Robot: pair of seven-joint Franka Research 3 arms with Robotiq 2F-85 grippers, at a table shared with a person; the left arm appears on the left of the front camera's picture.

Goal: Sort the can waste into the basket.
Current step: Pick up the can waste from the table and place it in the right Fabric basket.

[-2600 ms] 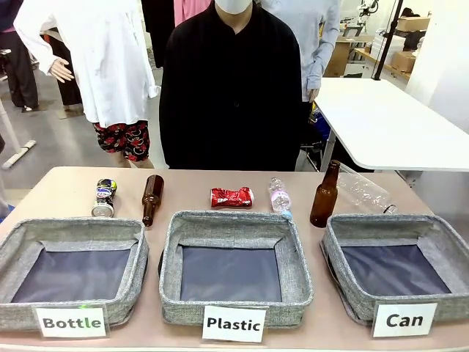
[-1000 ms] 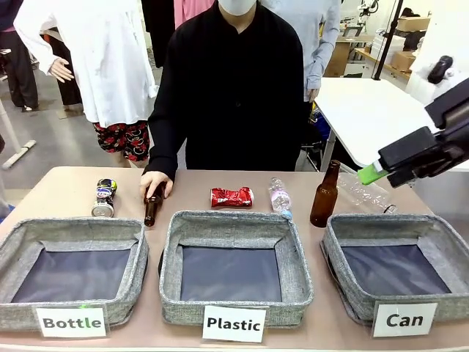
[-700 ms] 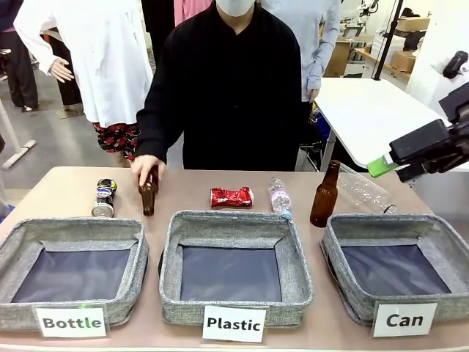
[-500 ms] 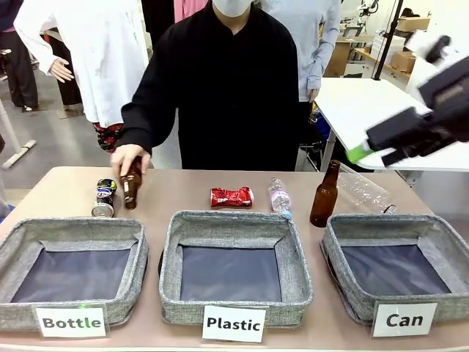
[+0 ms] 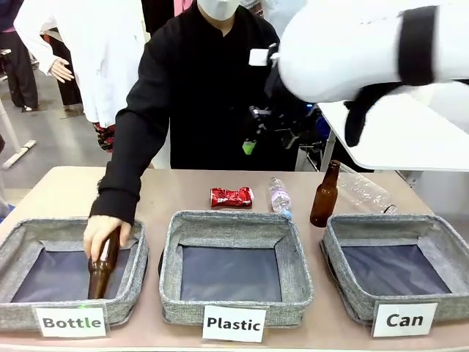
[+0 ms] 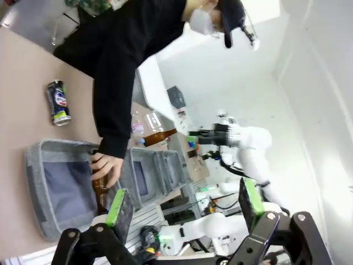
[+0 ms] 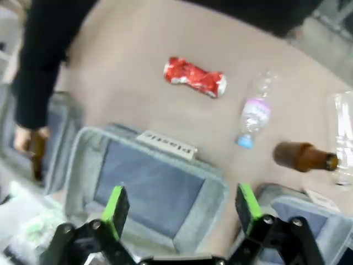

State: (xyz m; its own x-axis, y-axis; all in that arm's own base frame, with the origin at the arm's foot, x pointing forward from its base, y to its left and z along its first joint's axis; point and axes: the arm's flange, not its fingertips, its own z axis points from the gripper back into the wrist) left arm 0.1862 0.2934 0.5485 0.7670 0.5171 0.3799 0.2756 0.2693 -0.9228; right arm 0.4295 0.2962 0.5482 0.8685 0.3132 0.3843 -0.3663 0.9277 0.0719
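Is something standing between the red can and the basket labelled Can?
Yes. A small clear plastic bottle lies beside the red can on that side, and an upright brown glass bottle stands by the far left corner of the Can basket. Carried high, the can should probably clear both.

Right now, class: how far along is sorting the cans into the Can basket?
Done: nothing; the Can basket shows no cans. In hand: the right gripper hangs open above the table, holding nothing. Left: the red can and the dark can both lie on the table.
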